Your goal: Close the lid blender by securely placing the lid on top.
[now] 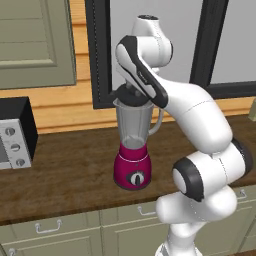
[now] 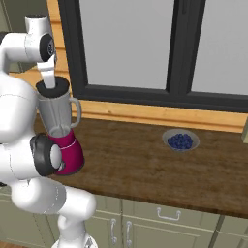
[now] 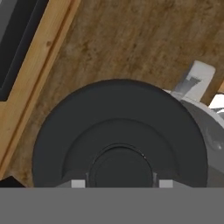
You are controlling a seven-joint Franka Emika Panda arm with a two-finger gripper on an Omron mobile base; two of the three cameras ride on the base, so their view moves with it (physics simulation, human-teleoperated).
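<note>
The blender stands on the wooden counter, with a magenta base, a black dial and a clear grey jar. The black round lid lies over the jar's rim, slightly off to one side, so part of the rim shows beside it. My gripper comes down from above, its fingertips close on both sides of the lid's raised centre. From the right base the hand stands upright on the lid. The lid shows dark under my forearm.
A black-and-silver microwave sits at the counter's left. A grey dish with blue bits lies to the right, near the window's dark frame. Cabinet doors with handles run below the counter's front edge.
</note>
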